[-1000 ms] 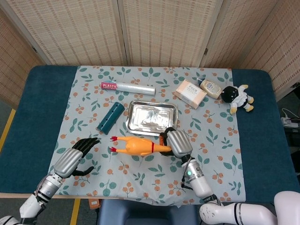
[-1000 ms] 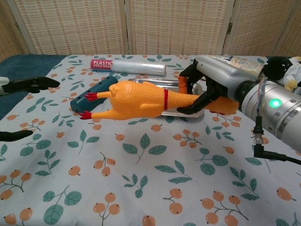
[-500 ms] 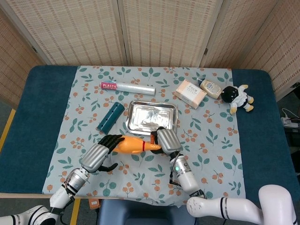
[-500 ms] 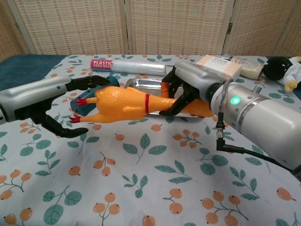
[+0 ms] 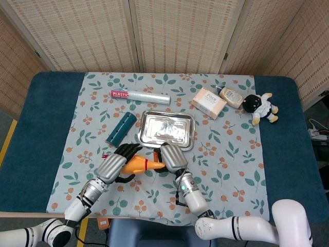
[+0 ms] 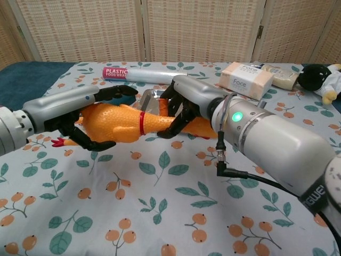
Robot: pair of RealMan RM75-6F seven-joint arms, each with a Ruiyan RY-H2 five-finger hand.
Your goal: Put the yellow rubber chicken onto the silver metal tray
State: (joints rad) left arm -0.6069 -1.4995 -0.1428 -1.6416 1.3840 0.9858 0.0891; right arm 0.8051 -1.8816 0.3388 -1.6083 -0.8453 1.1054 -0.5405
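The yellow rubber chicken (image 5: pixel 139 163) (image 6: pixel 120 122) hangs level just above the cloth, in front of the silver metal tray (image 5: pixel 167 129) (image 6: pixel 151 98). My right hand (image 5: pixel 172 157) (image 6: pixel 186 104) grips its neck end, past the red collar. My left hand (image 5: pixel 115 164) (image 6: pixel 80 114) wraps the body from the other side, with dark fingers (image 6: pixel 114 92) over the top and the thumb underneath. The red feet stick out to the left. The tray holds nothing and lies just beyond both hands.
A teal cylinder (image 5: pixel 121 128) lies left of the tray, and a plastic wrap roll (image 5: pixel 140 96) lies behind it. A soap box (image 5: pixel 208 103), a small packet (image 5: pixel 231 96) and a black-and-white plush toy (image 5: pixel 261 107) sit at the back right.
My right hand has carried the chicken leftward. My left hand has come in from the left and closed around the chicken's body.
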